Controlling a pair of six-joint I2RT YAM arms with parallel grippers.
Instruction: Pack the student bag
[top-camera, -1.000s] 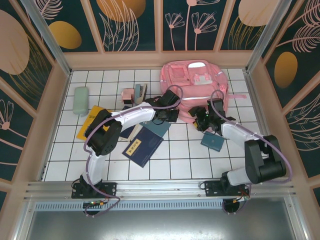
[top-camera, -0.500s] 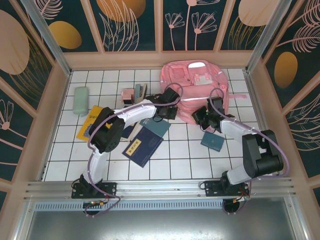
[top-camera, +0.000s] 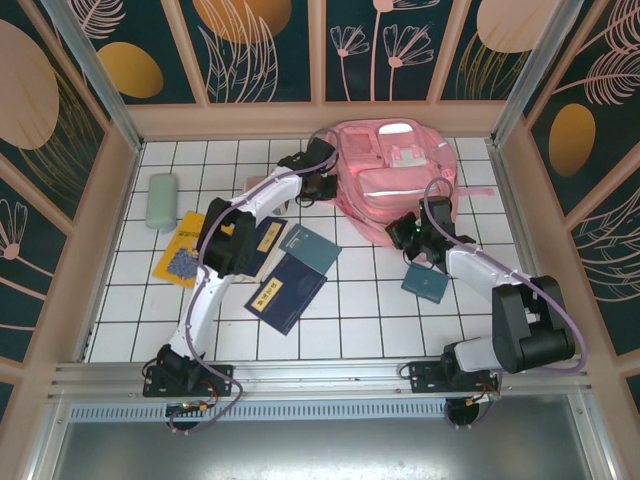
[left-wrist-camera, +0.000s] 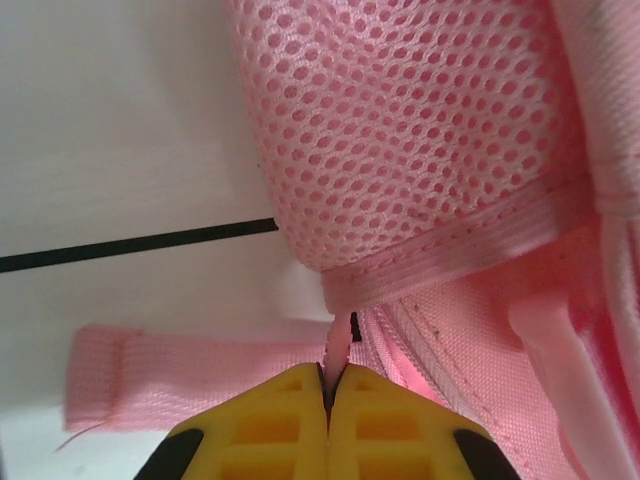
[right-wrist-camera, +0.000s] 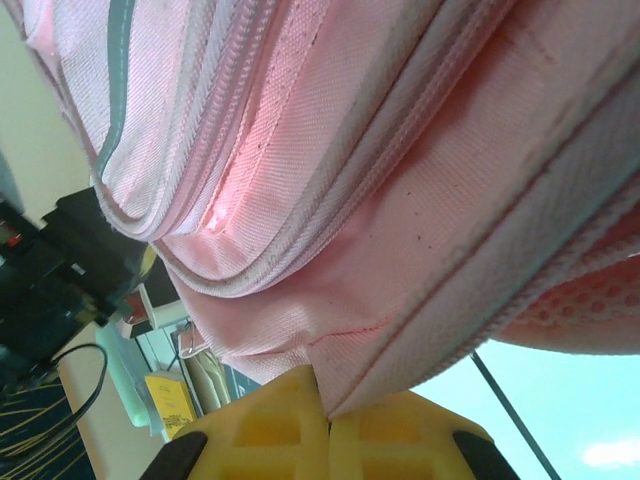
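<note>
We see left gripper (left-wrist-camera: 328, 388) pinching a side of the student bag (top-camera: 400, 180), right gripper (right-wrist-camera: 325, 405) pinching its fabric edge.

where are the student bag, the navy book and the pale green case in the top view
student bag (top-camera: 395, 180): top external view, on its front pocket.
navy book (top-camera: 290, 285): top external view, middle of its cover.
pale green case (top-camera: 162, 200): top external view, middle of its top face.

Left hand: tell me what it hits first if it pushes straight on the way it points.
The left hand, shut on a thin pink tab, would almost at once meet the student bag: the banded hem of its mesh pocket lies just ahead, though depth is hard to judge.
</note>
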